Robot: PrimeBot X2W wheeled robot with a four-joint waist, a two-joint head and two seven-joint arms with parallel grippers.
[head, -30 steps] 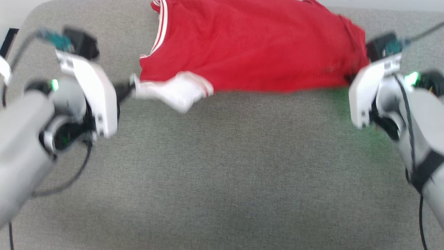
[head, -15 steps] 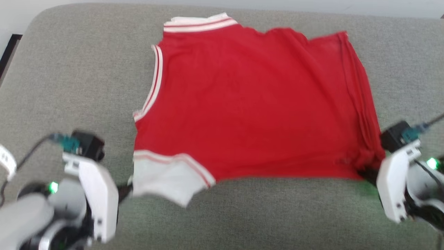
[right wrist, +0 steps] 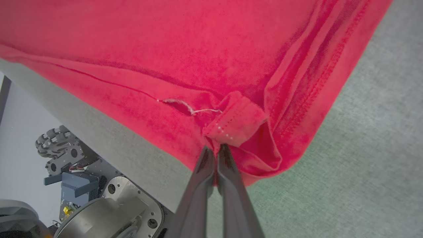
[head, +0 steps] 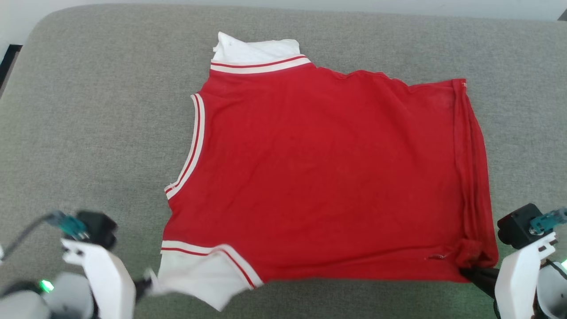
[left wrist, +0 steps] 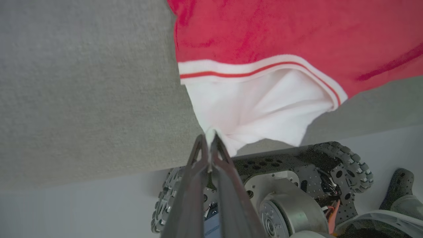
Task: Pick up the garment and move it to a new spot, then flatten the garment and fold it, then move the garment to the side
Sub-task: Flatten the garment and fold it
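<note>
The grey padded counter (head: 88, 133) lies bare and wide to the left of the garment (head: 328, 177). A narrower bare strip runs on its right and another beyond it along the far edge. The near side is tight: the garment's edge runs close to the rim, the left claw (left wrist: 210, 142) and right claw (right wrist: 216, 149) pinch its near corners, and the robot's wheeled base (left wrist: 297, 185) sits just below. A dark strip (head: 9, 57) at the far left may be an obstacle; too little shows.

We found the garment (head: 319, 177) spread on the desk (head: 88, 110), left pincer (left wrist: 210, 142) at its near-left corner, right pincer (right wrist: 214, 150) at its near-right.
</note>
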